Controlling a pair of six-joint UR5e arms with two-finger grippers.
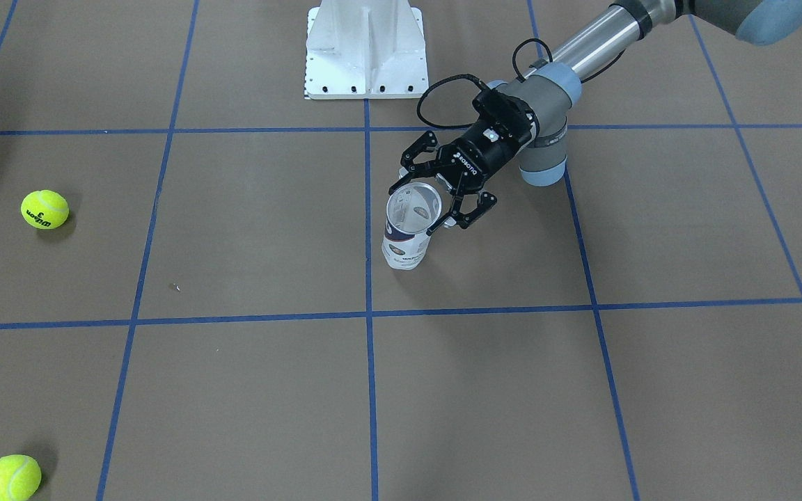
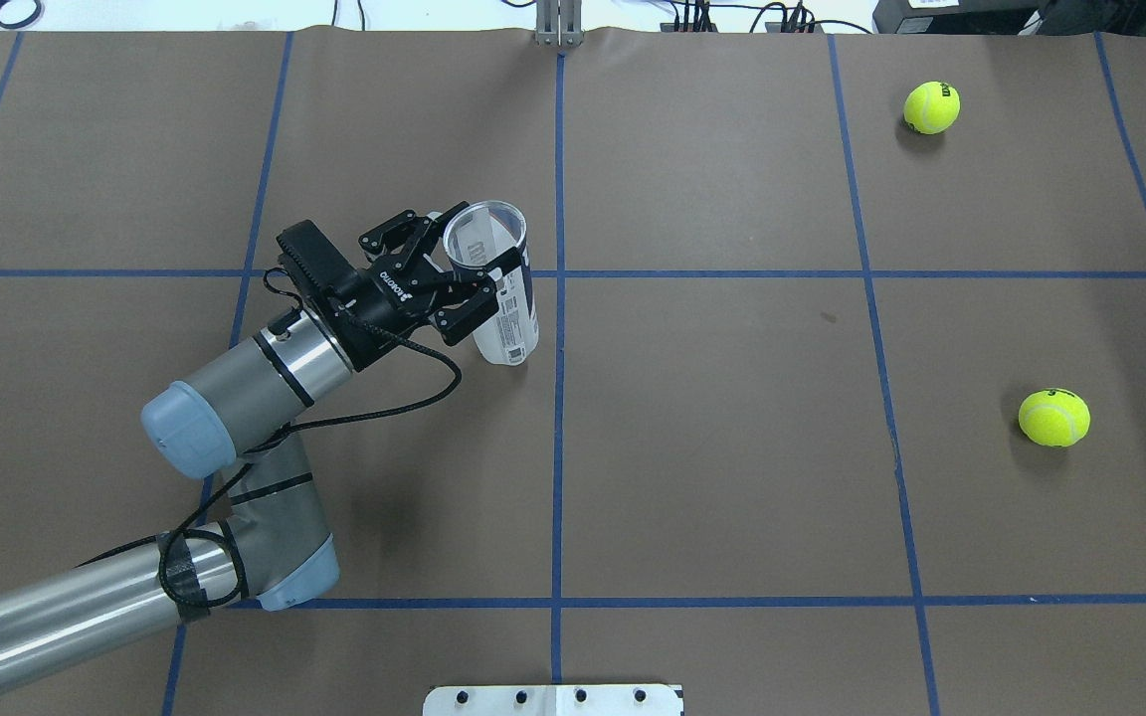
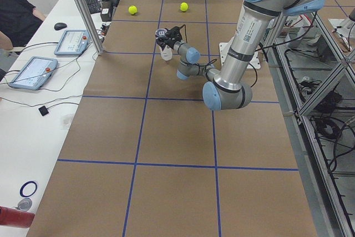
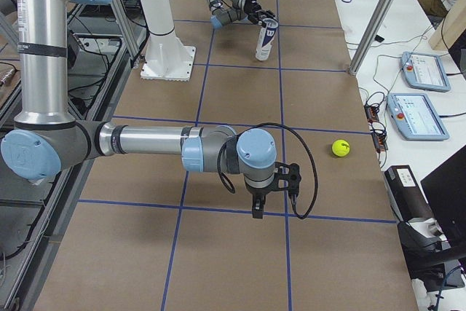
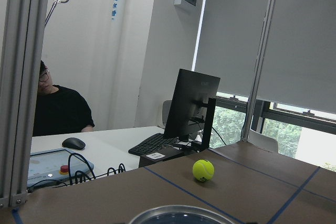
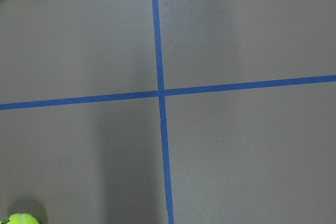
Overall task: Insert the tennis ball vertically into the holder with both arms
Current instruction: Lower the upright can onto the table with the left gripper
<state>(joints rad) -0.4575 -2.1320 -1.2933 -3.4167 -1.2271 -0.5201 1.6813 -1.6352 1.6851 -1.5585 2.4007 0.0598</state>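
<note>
The holder is a clear can with a white and navy label, standing upright and mouth-up near the table's middle. My left gripper reaches in level and grips it just under the rim, one finger on each side, pads against the wall; it shows again as the gripper on the holder. The left wrist view catches only the holder's rim. Two tennis balls lie far off on my right side. My right gripper hangs open, well above bare table.
The white pedestal base stands at my edge of the table. A tennis ball peeks into the right wrist view's lower left corner. A person sits at a side desk with a monitor and control tablets.
</note>
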